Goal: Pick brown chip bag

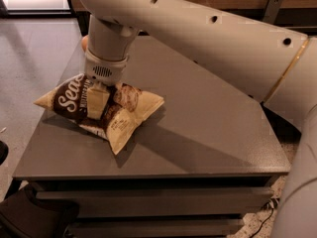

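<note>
The brown chip bag [67, 99] is being lifted from the left part of the grey table [208, 133], dark brown in the middle with white lettering and cream-yellow ends. My gripper [105, 99] points steeply down at the bag's middle. One cream finger [96, 103] presses into the bag's front side, and the foil is bunched up around it. The fingers are shut on the bag, which is just coming off the table top. The other finger is mostly hidden under the wrist.
A small orange object [84, 42] peeks out behind the wrist near the table's far left edge. My large white arm [213, 43] spans the far and right side of the table. Floor lies to the left, a shelf below the table's front edge.
</note>
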Tool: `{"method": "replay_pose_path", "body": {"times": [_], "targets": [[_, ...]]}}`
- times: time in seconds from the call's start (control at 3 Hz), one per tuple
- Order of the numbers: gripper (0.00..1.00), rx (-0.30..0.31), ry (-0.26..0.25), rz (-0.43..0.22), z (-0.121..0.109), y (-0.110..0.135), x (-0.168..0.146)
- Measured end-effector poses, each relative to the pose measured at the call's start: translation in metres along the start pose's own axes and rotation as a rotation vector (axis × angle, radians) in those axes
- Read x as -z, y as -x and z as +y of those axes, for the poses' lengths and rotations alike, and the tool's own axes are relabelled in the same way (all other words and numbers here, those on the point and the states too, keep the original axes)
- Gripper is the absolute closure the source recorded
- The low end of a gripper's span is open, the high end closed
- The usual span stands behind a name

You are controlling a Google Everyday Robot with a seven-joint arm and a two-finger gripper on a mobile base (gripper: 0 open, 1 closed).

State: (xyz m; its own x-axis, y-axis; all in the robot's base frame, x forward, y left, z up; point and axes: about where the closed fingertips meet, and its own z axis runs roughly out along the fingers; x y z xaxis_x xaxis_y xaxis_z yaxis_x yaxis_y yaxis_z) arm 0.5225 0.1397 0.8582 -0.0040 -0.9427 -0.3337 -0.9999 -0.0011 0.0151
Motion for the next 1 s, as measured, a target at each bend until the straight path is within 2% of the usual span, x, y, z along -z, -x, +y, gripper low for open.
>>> {"method": "replay_pose_path", "body": {"times": [0.33,0.67,1.0], "targets": [[1.0,0.077,-0.012,-0.055,0.002,0.017,0.039],[1.0,0.123,-0.02,-0.107,-0.002,0.024,0.058],[1.0,0.161,-0.024,-0.201,-0.011,0.022,0.069]]}}
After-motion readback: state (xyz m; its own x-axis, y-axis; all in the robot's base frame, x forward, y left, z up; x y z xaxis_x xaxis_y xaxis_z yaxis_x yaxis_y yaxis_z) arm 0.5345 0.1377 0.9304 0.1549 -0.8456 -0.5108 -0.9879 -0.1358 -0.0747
